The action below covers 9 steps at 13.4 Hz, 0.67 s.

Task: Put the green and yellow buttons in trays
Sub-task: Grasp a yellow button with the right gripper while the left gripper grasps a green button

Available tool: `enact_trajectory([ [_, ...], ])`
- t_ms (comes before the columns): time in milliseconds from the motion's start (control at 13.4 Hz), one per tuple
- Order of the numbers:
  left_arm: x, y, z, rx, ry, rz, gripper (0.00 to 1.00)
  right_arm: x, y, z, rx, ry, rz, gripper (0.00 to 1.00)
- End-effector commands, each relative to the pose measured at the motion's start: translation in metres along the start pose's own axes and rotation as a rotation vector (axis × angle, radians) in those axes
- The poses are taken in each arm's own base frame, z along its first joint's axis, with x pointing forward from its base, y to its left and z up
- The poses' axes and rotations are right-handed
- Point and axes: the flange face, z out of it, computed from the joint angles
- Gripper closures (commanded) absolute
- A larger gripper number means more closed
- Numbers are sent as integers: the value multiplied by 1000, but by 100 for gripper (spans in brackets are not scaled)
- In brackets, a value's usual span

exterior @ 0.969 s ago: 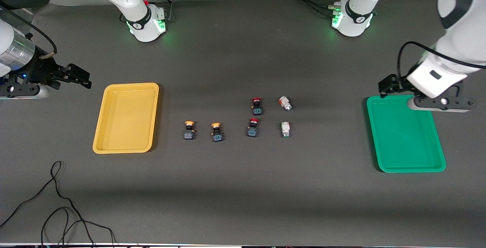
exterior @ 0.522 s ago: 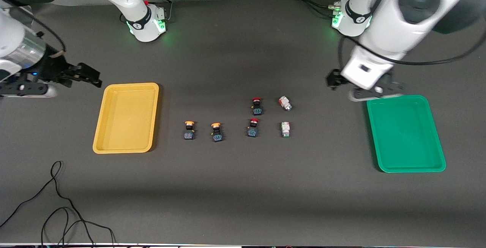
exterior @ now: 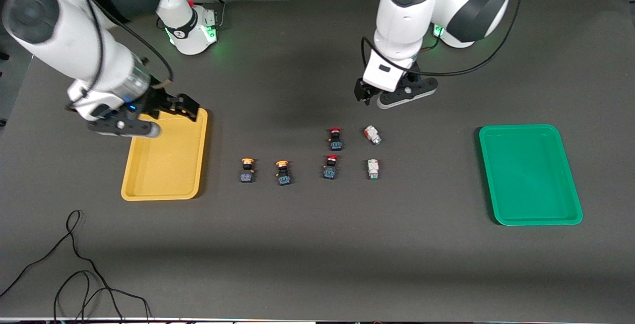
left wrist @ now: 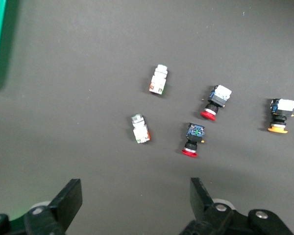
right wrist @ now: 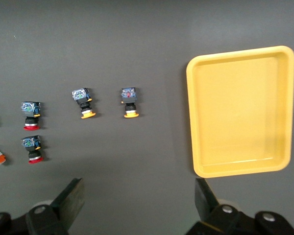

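Six buttons sit mid-frame in the front view, none in a tray yet. Two yellow-capped buttons (exterior: 247,169) (exterior: 283,172) lie side by side, closest of the group to the yellow tray (exterior: 149,185). Next along the row is a red-capped button (exterior: 330,166), with a second red-capped button (exterior: 336,138) just above it in the frame, farther from the front camera. At the group's green-tray end are the two whitish ones: the white button with green mark (exterior: 372,168) in the lower row, and the white button with orange mark (exterior: 372,135) above it, lying tilted. All six are apart from each other, not touching.

The yellow tray is at centre-left of the frame, with nothing in it. The green tray (exterior: 501,217) is at centre-right, with nothing in it, well apart from the buttons.

The left gripper (exterior: 363,94) hangs in the upper middle of the frame over bare table, just above the white and red pair in the picture. Its fingers (left wrist: 68,198) are spread wide, holding nothing.

The right gripper (exterior: 189,106) is over the yellow tray's upper corner, upper left of the frame. Its fingers (right wrist: 71,198) are spread wide, nothing between them.

A loose black cable (exterior: 74,264) lies at the lower-left corner.
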Motion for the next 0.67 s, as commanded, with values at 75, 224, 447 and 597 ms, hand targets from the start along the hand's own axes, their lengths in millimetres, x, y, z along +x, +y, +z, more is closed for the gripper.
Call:
enact_trajectory([
  [75, -2, -18, 64, -1, 2, -29, 2, 22, -20, 64, 33, -46, 27, 0],
  [224, -2, -26, 115, -3, 0, -29, 2, 35, -23, 106, 33, -76, 42, 0],
  [447, 12, -31, 161, 14, -24, -60, 2, 50, -28, 166, 13, -117, 51, 0],
  [597, 16, -38, 192, -8, -18, -80, 2, 59, -30, 206, -1, -137, 57, 0],
])
